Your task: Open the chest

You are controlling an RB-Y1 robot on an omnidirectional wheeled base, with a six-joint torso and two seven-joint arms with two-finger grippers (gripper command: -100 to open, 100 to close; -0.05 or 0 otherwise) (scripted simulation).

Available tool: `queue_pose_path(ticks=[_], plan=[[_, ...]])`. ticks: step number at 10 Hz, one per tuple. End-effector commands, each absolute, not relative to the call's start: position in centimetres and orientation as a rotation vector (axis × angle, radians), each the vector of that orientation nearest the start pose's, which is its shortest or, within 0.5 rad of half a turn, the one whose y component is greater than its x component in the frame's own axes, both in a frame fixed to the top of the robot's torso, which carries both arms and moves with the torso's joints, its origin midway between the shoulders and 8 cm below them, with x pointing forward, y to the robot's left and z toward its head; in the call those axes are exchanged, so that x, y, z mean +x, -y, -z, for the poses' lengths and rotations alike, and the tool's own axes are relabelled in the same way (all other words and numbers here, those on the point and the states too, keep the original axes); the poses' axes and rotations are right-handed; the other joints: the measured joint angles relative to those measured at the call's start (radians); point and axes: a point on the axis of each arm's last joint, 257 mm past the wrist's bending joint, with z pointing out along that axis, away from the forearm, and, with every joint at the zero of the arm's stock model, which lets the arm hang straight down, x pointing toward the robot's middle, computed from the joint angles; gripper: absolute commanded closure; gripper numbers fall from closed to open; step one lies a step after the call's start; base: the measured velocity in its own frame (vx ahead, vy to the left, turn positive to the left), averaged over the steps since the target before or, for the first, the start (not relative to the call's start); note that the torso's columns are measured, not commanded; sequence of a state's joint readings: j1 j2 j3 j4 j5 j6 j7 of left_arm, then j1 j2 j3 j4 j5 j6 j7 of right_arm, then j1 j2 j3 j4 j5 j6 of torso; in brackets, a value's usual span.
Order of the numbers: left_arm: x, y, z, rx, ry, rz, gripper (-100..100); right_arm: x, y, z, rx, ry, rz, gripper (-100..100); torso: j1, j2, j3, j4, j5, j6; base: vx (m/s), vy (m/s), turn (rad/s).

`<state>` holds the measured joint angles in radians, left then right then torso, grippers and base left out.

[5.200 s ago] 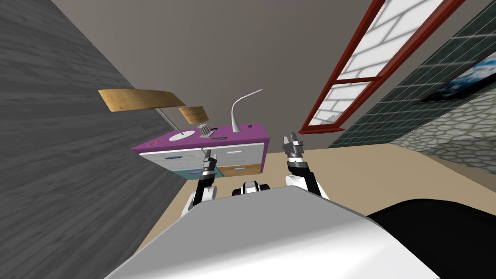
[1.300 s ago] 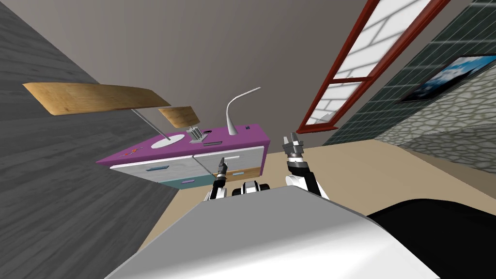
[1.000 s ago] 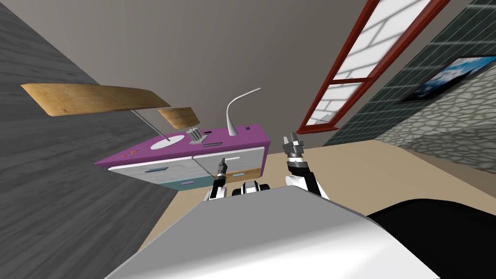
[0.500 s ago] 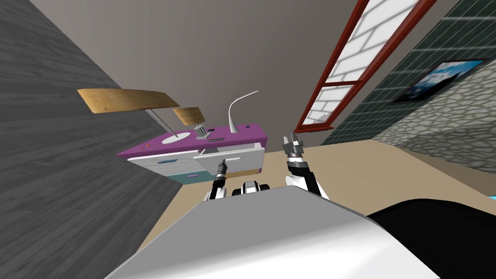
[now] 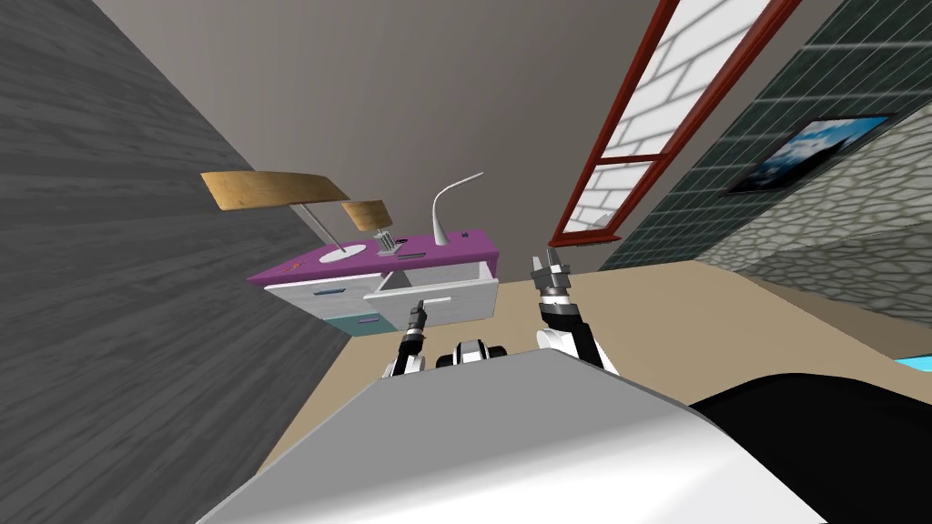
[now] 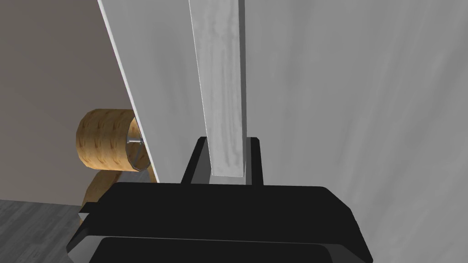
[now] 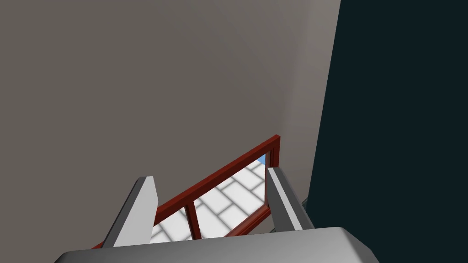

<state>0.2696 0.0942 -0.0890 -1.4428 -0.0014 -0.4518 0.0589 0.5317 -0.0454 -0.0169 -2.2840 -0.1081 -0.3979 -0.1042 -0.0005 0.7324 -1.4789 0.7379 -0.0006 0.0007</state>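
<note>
Chest (image 5: 309, 295): low, purple top, white and teal fronts. Located against the grey far wall (image 5: 410, 82), ahead of the arms and slightly to the left.

Upper right drawer (image 5: 460, 293): white front, standing out from the chest front, with the inside open to view from above.

Handle (image 5: 436, 299): pale grey bar, mounted across the drawer front. In the left wrist view, handle (image 6: 222, 91) running straight away from the gripper body, drawer front (image 6: 347, 100) just behind it.

Left gripper (image 5: 418, 313): at the drawer front, closed on the handle. In the left wrist view, left gripper (image 6: 227, 160) with one finger pressed to each side of the bar.

Right gripper (image 5: 549, 267): raised to the right of the chest, well apart from it, holding nothing. In the right wrist view, right gripper (image 7: 208, 201) with fingers (image 7: 135, 212) spread wide.

On the chest top: white desk lamp (image 5: 445, 212) with a curved neck near the right end; two lamps with wooden shades (image 5: 273, 189) toward the left, one wooden shade (image 6: 106, 147) also seen past the drawer edge in the left wrist view.
</note>
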Motion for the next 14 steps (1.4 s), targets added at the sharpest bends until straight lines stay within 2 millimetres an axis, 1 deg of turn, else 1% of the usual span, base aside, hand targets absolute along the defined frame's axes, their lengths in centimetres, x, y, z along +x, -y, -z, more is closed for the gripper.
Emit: queue_pose_path(ticks=[1,8,9,10,14], plan=[[45.1,-24.4,28.8,-1.136,-1.192,1.24,-100,35.4,29.9,0.4,0.839,-0.635,-1.408,0,-0.001,-0.001,-0.001,-0.001,0.0,0.0,-0.042,-0.008,0.016],[47.0,-24.7,24.9,-1.135,-1.194,1.243,-100,35.4,29.9,0.4,0.839,-0.635,-1.408,0,0.0,0.007,0.004,0.002,0.0,-0.001,-0.025,-0.006,0.003],[46.6,-24.8,25.7,-1.144,-1.201,1.238,-100,35.4,29.9,0.4,0.839,-0.635,-1.408,0,-0.001,0.009,0.005,0.004,-0.002,-0.001,-0.009,-0.001,0.0],[46.6,-24.8,25.8,-1.148,-1.204,1.235,0,35.4,29.9,0.4,0.839,-0.635,-1.408,0,-0.001,0.009,0.005,0.003,-0.001,-0.001,0.0,0.0,0.0],[46.5,-24.8,26.2,-1.155,-1.21,1.231,0,35.4,29.9,0.4,0.839,-0.635,-1.408,0,0.0,0.006,0.003,0.001,0.0,-0.001,0.0,0.0,0.0]])
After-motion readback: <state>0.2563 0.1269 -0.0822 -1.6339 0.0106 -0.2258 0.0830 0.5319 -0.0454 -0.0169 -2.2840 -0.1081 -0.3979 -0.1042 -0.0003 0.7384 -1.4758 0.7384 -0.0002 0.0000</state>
